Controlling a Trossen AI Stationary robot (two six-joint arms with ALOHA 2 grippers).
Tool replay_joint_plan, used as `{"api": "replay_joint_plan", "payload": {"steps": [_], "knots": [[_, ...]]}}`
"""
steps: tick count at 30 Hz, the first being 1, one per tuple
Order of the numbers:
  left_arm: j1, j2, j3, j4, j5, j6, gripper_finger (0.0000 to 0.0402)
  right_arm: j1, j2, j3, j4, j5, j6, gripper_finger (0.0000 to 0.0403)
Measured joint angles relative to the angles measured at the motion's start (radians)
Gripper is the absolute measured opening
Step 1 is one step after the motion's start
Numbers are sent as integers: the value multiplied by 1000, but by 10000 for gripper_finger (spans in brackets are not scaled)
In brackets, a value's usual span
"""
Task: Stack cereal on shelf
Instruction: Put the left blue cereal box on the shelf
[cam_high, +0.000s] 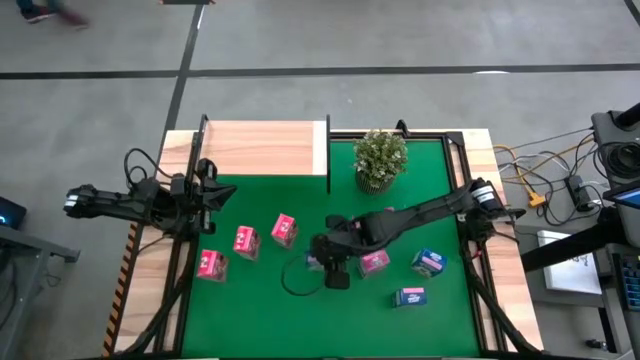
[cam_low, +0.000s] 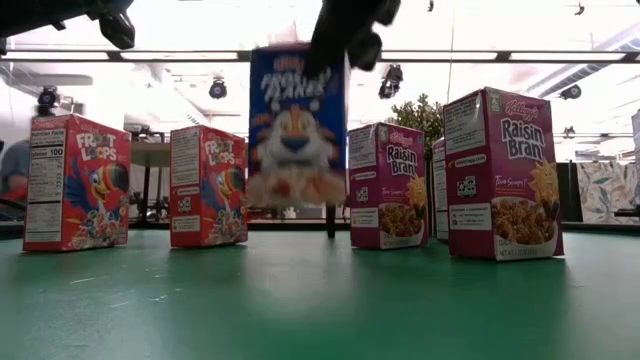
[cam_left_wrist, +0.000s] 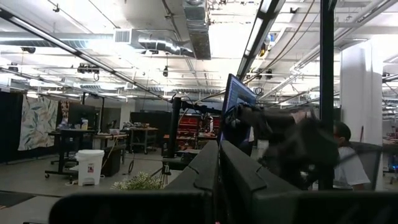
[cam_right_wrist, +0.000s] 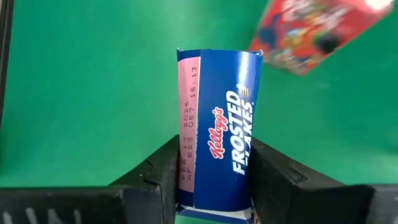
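My right gripper is over the middle of the green mat, shut on a blue Frosted Flakes cereal box, which shows blurred in the low view. Pink boxes and two blue ones sit on the mat. In the low view, Froot Loops and Raisin Bran boxes stand upright on their bases. The pale wood shelf lies at the far left. My left gripper waits shut at the mat's left edge. My right gripper pinches the blue box between its two fingers, one on each broad face, just under one end of the narrow top flap. The fingers come from above, pointing down. The box hangs upright below them, its bottom lifted off the mat.
A small potted green plant stands at the mat's far edge, right of the shelf. A black cable loop sticks out from the right arm's wrist above the mat. Black frame rails border the mat. The mat's near strip is bare green.
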Motion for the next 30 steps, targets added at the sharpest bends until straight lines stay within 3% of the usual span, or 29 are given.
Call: {"api": "replay_joint_plan", "payload": {"steps": [7,15,25,30], "knots": [[0,0,0,0,0,0,0,-104,0,235,-180,0,-142,137],[0,0,0,2,0,0,0,-306,0,411,-168,-4,-410,137],[0,0,0,10,0,10,0,-598,5,343,188,-277,-530,137],[0,0,0,10,0,22,0,-679,5,294,301,-314,-546,137]]}}
